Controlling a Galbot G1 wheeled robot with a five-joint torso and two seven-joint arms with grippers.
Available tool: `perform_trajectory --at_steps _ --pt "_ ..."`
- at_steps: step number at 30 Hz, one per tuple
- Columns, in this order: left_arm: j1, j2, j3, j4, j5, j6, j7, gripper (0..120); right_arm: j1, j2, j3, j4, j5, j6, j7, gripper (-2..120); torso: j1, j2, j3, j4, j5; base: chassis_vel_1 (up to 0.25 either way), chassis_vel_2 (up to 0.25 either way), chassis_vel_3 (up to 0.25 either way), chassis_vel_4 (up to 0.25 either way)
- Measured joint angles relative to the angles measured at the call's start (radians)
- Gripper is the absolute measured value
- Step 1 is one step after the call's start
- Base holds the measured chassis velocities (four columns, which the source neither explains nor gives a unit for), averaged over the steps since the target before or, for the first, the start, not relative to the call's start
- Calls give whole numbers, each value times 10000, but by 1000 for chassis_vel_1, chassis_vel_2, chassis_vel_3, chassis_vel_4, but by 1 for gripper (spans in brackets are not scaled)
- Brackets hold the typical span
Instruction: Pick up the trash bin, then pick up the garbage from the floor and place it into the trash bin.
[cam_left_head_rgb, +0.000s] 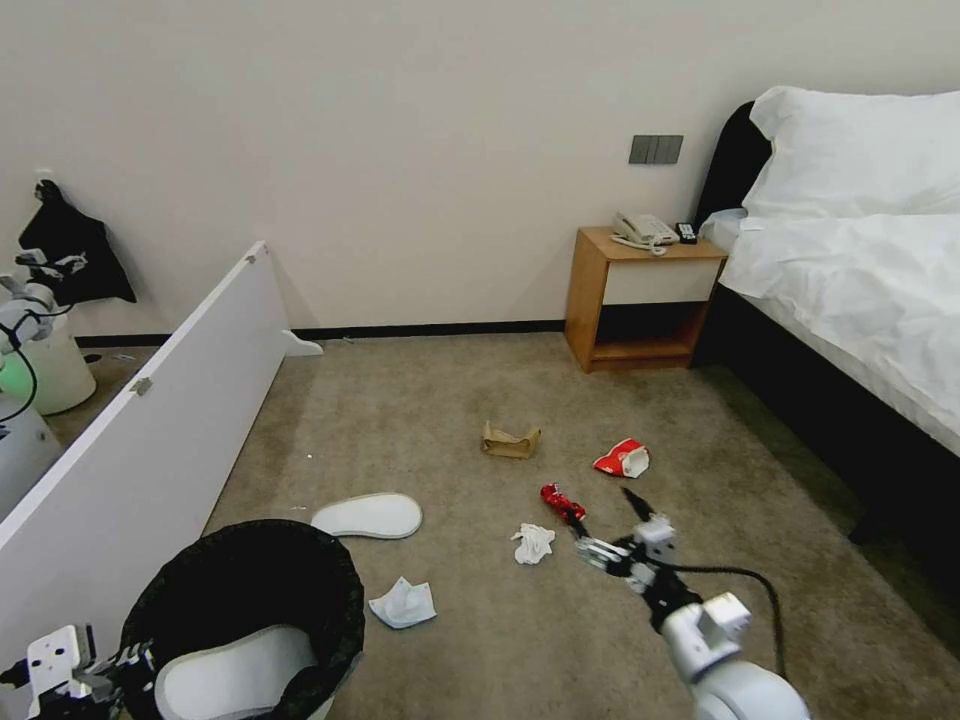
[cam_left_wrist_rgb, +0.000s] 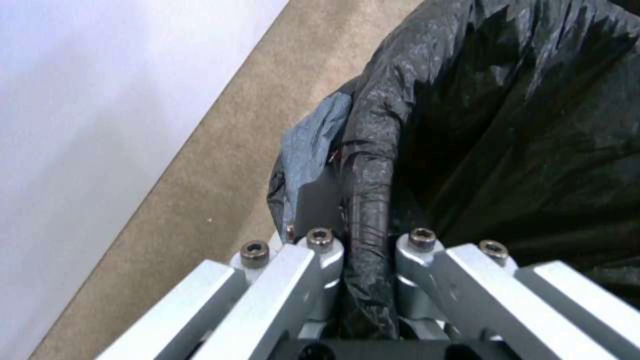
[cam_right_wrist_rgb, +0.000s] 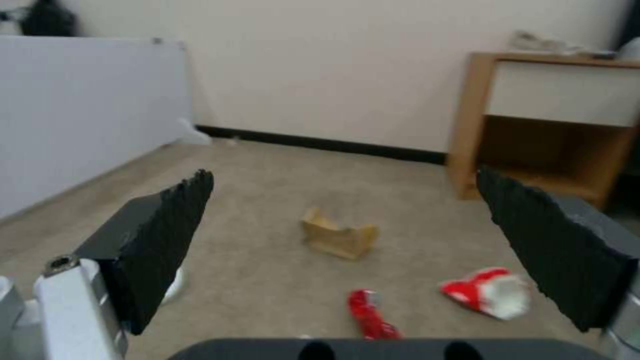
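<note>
The trash bin, white under a crinkly black bag, hangs at the lower left with a white slipper inside. My left gripper is shut on its bagged rim. On the carpet lie a second slipper, two crumpled tissues, a crushed red can, a red-and-white cup and folded cardboard. My right gripper is open well above the floor beside the can, facing the cardboard and cup.
A long white board stands on edge along the left. A wooden nightstand and a bed close off the right. A white bucket with a green glow sits at the far left wall. Open carpet lies between.
</note>
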Motion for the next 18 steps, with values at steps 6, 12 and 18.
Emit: perform_trajectory --at_steps 6,12,18 --pt "-30 79 -84 94 82 -108 129 4 -1031 1252 1480 359 -1042 106 -191 100 0 0 0 5 3 0 0 0 0" --pt "-104 177 -41 175 86 -167 195 4 -1908 2056 2582 730 -1482 474 -655 100 0 0 0 0 1 0 0 0 0" --pt "-134 143 374 175 270 -185 245 4 -2601 2374 3167 1113 -1609 827 -1011 100 0 0 0 1 2 0 0 0 0"
